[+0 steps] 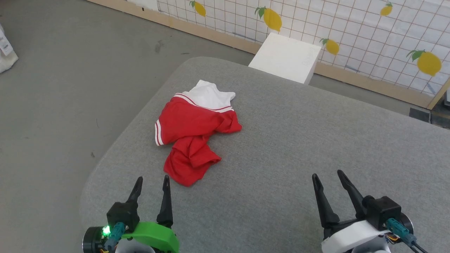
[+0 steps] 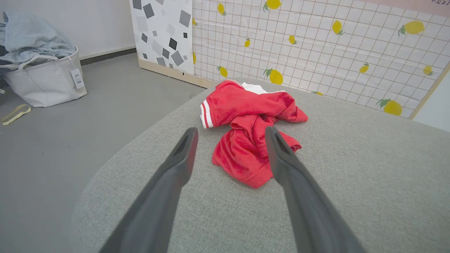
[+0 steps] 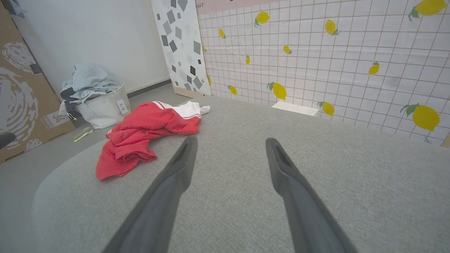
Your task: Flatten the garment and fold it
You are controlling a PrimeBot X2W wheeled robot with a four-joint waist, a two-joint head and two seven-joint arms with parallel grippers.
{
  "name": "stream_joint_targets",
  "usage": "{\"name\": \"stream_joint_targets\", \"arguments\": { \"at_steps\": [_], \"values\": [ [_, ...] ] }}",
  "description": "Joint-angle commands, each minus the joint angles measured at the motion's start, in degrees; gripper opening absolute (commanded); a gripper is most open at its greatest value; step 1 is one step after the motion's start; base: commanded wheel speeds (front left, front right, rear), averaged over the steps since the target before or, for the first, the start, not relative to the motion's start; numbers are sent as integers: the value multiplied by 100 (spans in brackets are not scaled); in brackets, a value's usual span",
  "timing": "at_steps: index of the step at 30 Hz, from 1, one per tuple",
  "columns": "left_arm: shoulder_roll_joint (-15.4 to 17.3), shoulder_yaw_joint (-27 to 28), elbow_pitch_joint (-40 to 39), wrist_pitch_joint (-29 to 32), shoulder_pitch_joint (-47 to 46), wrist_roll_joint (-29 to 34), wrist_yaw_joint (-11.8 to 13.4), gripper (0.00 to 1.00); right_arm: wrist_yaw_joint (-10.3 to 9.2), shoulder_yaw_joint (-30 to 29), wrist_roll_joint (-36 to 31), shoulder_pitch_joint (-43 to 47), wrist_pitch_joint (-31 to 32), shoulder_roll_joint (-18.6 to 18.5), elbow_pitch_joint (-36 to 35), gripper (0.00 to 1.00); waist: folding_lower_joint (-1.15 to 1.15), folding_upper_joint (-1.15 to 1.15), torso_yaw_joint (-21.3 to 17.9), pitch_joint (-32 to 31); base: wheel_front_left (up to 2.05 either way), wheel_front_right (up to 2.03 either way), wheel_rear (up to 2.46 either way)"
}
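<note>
Left tool (image 1: 153,178) spread apart and empty, near the surface's (image 1: 299,140) near-left corner; right tool (image 1: 327,174) also apart and empty, toward the near-right.

Crumpled close to the left edge, about midway between near and far corners: the garment (image 1: 191,130). Long axis near-to-far, red end nearest, white sleeve farthest. Straight ahead of the left tool, just beyond its tips; well apart from the right, off to its left. Judged the left arm's reach.

From the left wrist: sleeve mostly hidden behind red folds. From the right wrist: sleeve plain, laundry bag (image 3: 102,105) beyond the left edge.
</note>
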Motion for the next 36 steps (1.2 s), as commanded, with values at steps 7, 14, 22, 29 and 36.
{"name": "stream_joint_targets", "arguments": {
  "at_steps": [7,14,22,29,36],
  "values": [
    [13,-7,43,-43,-170,-30,-89,100,-10,8,-28,-133,-34,5,-68,100,0,17,-161,193,0,0,0],
    [372,-26,277,455,-974,-95,-427,100,-10,-38,-252,-371,-34,5,-259,100,0,17,-630,866,0,0,0],
    [1114,-161,780,2023,-2421,-375,-826,100,-10,-138,-434,-546,71,-39,-806,100,0,17,-1199,1652,0,0,0],
    [2334,-816,1276,4129,-3736,-1185,-910,100,-10,-199,-458,-703,199,-85,-1261,100,0,17,-1753,2216,0,0,0],
    [2987,-1242,1405,5685,-4297,-2243,-912,100,-10,-126,-429,-792,160,-67,-1270,100,0,17,-2062,2572,0,0,0]
  ]
}}
